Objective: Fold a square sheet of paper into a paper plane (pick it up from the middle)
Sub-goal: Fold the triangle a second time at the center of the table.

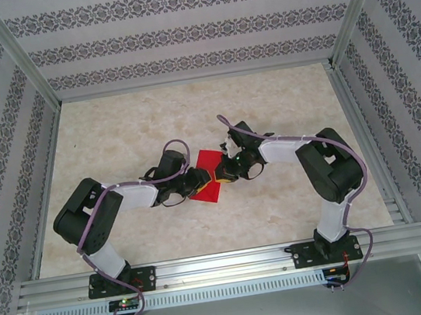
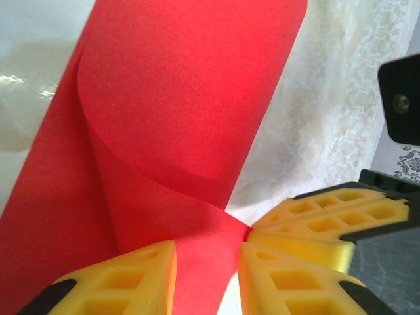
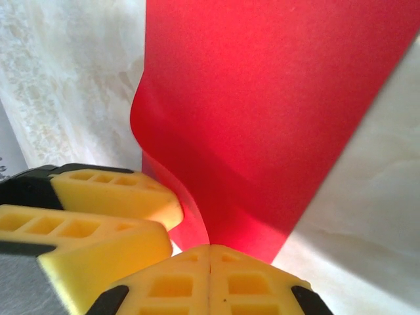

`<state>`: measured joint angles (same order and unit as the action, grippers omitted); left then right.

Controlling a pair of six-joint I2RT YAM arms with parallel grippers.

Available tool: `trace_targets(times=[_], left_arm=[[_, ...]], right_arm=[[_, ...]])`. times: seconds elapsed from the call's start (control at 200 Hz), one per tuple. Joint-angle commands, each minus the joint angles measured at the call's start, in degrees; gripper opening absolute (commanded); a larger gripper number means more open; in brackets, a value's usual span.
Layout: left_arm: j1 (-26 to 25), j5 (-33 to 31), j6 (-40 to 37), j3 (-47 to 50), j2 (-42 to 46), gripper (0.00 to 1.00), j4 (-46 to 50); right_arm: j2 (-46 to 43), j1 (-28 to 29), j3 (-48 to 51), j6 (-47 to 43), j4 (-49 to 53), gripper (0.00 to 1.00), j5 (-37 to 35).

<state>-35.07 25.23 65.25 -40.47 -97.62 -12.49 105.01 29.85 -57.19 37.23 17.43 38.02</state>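
square sheet of paper (image 1: 205, 160) — 1 | left end effector (image 2: 207, 269) + right end effector (image 3: 210, 262) — 2 | table (image 1: 112, 124) — 1

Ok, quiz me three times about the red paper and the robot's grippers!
1. Where is the red paper?
A. between the left gripper and the right gripper
B. by the far wall
C. on the metal rail
2. What colour are the fingers?
A. blue
B. yellow
C. green
3. How is the right gripper?
A. wide open
B. shut
C. half open

Answers: A, a gripper sits on each side of it; B, the wrist views show yellow pads; B, its two pads touch.
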Motion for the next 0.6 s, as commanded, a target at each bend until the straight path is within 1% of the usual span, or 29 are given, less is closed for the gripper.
trace_targets(times=[0.0,0.594], left_arm=[[-0.8,1.4,-0.7,-1.9,0.9,0.32,-2.7],[-2.3,3.2,-2.8,-5.0,-1.6,0.32,-0.8]], right_arm=[[1.4,-0.8,-2.0,-3.2,2.1,0.04,-2.5],[3.4,-1.4,-3.6,-5.2,3.0,0.04,-5.0]])
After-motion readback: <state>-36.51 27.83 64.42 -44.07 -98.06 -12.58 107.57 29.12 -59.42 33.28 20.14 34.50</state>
